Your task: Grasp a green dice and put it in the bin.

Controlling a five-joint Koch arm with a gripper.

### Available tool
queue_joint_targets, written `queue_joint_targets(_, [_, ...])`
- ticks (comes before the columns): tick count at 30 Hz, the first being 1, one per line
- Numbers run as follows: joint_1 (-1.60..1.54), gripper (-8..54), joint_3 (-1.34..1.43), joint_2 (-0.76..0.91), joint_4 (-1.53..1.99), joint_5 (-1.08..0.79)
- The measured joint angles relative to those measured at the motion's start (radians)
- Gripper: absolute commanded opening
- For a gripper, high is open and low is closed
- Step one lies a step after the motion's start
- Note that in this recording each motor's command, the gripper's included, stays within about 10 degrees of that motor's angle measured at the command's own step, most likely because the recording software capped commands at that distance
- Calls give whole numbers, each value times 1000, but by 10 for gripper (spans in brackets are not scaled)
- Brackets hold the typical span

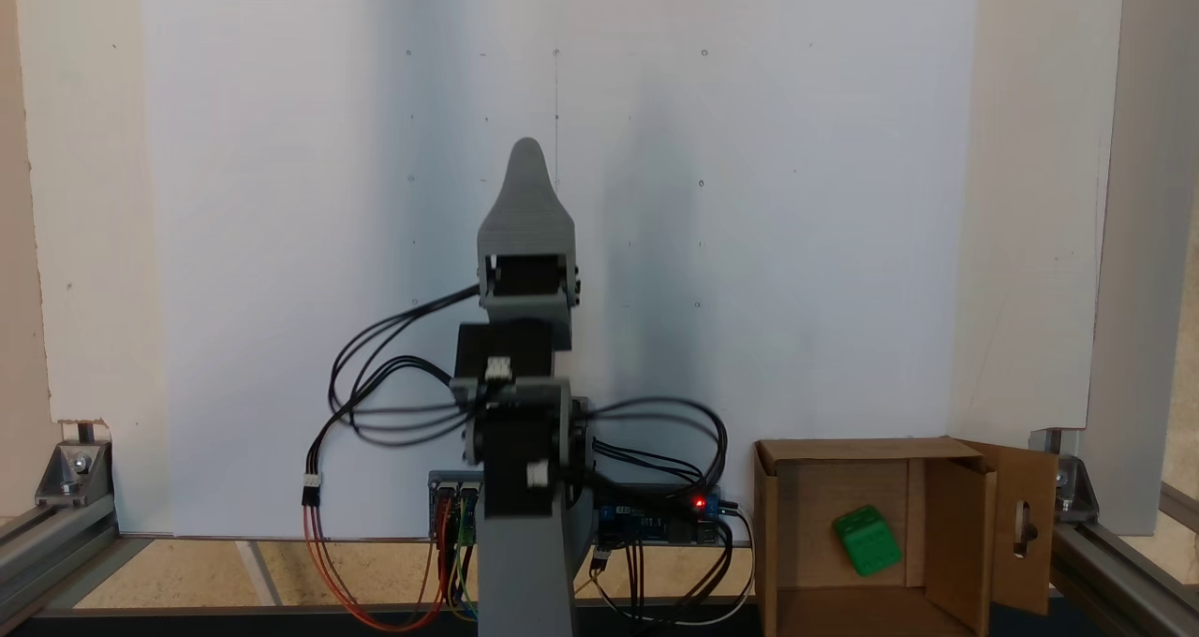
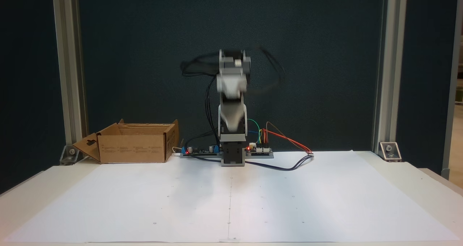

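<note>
The green dice (image 1: 866, 540) lies tilted on the floor of the bin (image 1: 843, 450), a brown cardboard box with open flaps, one of which has a slot cut-out. In a fixed view the bin (image 2: 132, 148) stands left of the arm's base, and its walls hide the dice. The grey gripper (image 1: 526, 155) is held out in front of the arm's base, well left of the bin and apart from it. A single pointed tip shows, so the jaws lie one behind the other. Nothing green shows at the gripper. The arm (image 2: 232, 83) looks motion-blurred.
Circuit boards (image 1: 656, 515) with lit red lights and loose cables (image 1: 393, 403) sit around the base. A large white paper sheet (image 2: 231, 199) covers the table in front of the arm. Aluminium frame posts (image 2: 68, 76) stand at the table's back corners.
</note>
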Motion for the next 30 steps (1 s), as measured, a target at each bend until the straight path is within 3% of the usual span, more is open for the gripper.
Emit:
queue_joint_targets(13, [37, 454, 143, 0, -551, 0])
queue_joint_targets(30, [109, 440, 561, 0, -1236, 0])
